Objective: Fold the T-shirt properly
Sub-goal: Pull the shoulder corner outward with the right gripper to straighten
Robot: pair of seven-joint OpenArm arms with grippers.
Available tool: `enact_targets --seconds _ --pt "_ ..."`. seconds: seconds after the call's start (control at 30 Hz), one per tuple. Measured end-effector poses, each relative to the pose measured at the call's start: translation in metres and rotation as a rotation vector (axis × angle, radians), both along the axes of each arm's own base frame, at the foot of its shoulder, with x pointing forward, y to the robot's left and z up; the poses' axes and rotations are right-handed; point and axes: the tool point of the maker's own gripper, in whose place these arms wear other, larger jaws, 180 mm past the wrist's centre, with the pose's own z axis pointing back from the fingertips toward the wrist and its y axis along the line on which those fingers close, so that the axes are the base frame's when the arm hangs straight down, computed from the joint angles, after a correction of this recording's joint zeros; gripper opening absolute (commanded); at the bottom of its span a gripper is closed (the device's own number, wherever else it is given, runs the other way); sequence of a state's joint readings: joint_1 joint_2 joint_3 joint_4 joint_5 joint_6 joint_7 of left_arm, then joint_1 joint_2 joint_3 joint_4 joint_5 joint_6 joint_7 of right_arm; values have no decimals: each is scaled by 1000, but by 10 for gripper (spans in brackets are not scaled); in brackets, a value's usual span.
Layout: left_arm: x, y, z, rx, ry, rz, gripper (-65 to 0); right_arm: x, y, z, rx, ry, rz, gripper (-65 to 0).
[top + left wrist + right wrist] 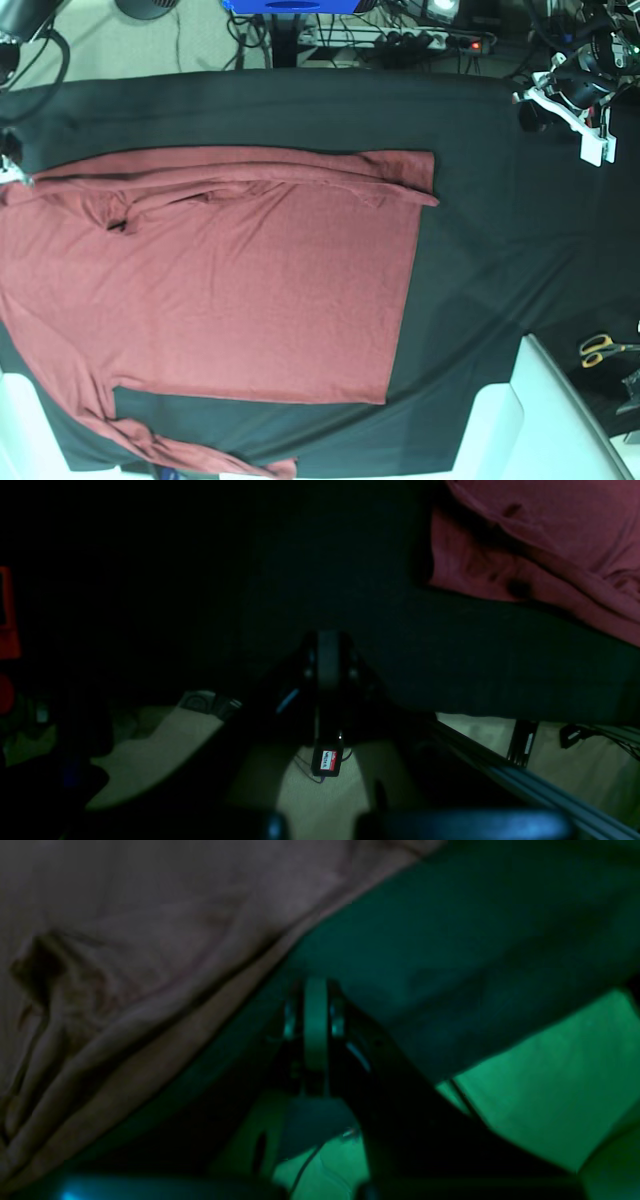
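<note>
The T-shirt (230,280), brick-red with long sleeves, lies spread flat over the left and middle of the black table cloth (500,250). One sleeve is folded along its far edge and the other trails off the near left corner. My left gripper (327,637) is shut and empty, hovering over bare black cloth with a shirt edge (550,545) to its upper right. In the base view it sits at the far right corner (575,105). My right gripper (316,985) is also shut and empty, beside the shirt's wrinkled edge (125,965). The base view shows only a sliver of it at the left edge (10,170).
Scissors (600,347) with yellow handles lie at the right edge of the cloth. White frame parts (540,420) stand at the near right corner. A power strip and cables (400,40) run behind the table's far edge.
</note>
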State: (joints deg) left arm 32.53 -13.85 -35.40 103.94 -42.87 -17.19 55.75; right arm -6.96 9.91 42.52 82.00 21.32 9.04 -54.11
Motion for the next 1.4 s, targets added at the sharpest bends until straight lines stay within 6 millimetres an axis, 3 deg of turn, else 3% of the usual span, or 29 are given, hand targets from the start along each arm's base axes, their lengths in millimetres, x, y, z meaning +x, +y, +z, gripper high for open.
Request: enact_targets --seconds 0.2,0.3,0.47,0.9,1.23,1.4 --pt "0 0 0 0 0 0 -650 -7 -18 -35 15 31 -43 -644" --pt "-1 0 0 0 2 1 -650 -5 -24 -43 26 39 -71 -644" --pt "-1 0 -1 -1 3 2 -650 9 -35 -37 17 15 -76 -644" --pt "-1 0 -1 -1 3 3 -650 36 -30 -30 40 -28 -77 -644" --pt "-1 1 0 1 1 3 -650 48 -29 -42 100 -9 -108 -644" --pt "-1 2 0 4 3 2 -650 67 -33 -37 77 -31 -84 -644"
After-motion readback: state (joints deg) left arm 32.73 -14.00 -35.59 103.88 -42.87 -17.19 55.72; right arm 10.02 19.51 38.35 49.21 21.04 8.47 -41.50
